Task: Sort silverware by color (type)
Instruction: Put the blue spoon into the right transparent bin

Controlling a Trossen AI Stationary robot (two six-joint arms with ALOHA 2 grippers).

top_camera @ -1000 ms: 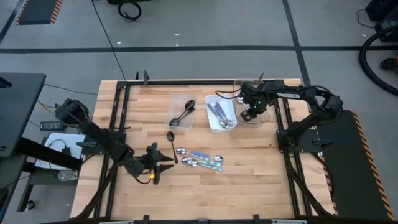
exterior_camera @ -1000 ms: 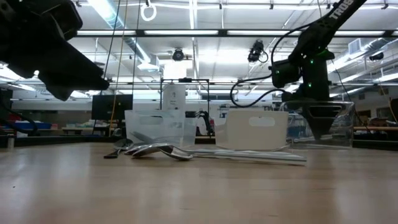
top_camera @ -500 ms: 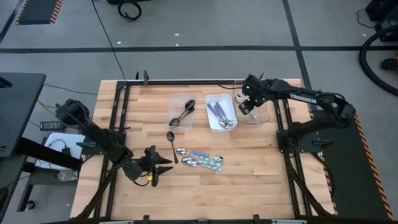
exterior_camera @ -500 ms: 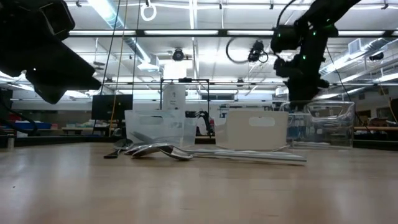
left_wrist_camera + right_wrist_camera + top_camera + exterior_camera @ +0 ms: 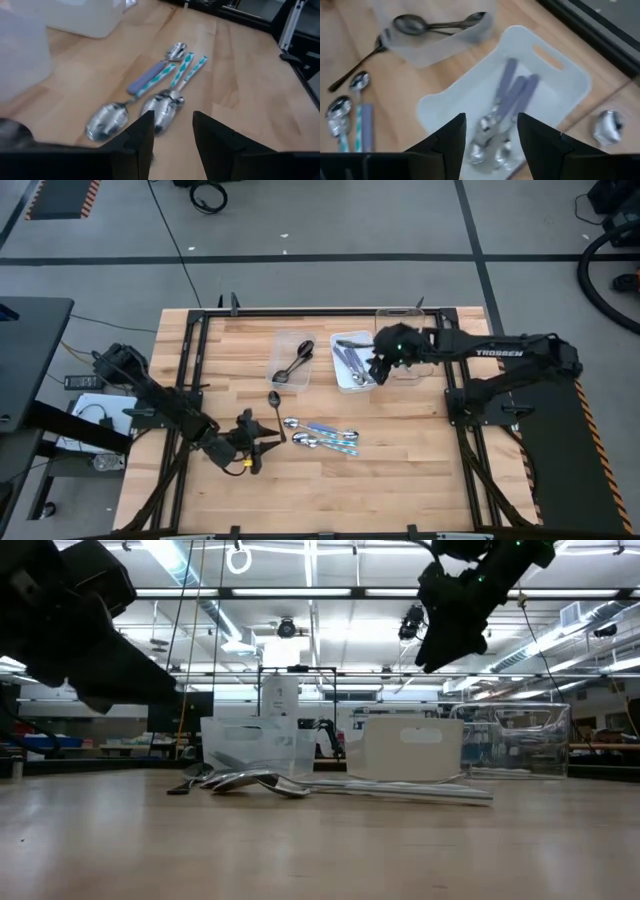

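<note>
Four loose spoons with light blue and purple handles [image 5: 322, 436] lie on the table; their bowls [image 5: 162, 107] lie just ahead of my open left gripper [image 5: 172, 137], which hovers to their left [image 5: 265, 444]. One dark spoon [image 5: 273, 404] lies beside them. More dark spoons [image 5: 295, 363] rest in the clear tray [image 5: 440, 30]. Purple-handled spoons [image 5: 515, 95] lie in the white tray [image 5: 355, 362]. My open right gripper [image 5: 492, 140] hangs high above that white tray [image 5: 450, 625]. A silver spoon [image 5: 607, 124] lies in the clear tray on the right [image 5: 405, 340].
The three trays stand in a row along the table's far part. Black frame rails [image 5: 190, 380] run along the table's left and right sides. Bare wood [image 5: 400, 470] lies toward the near edge and right of the loose spoons.
My right gripper has risen out of the clear tray on the right and swung toward the table's left, ending high over the white tray. The spoons and trays have stayed in place.
</note>
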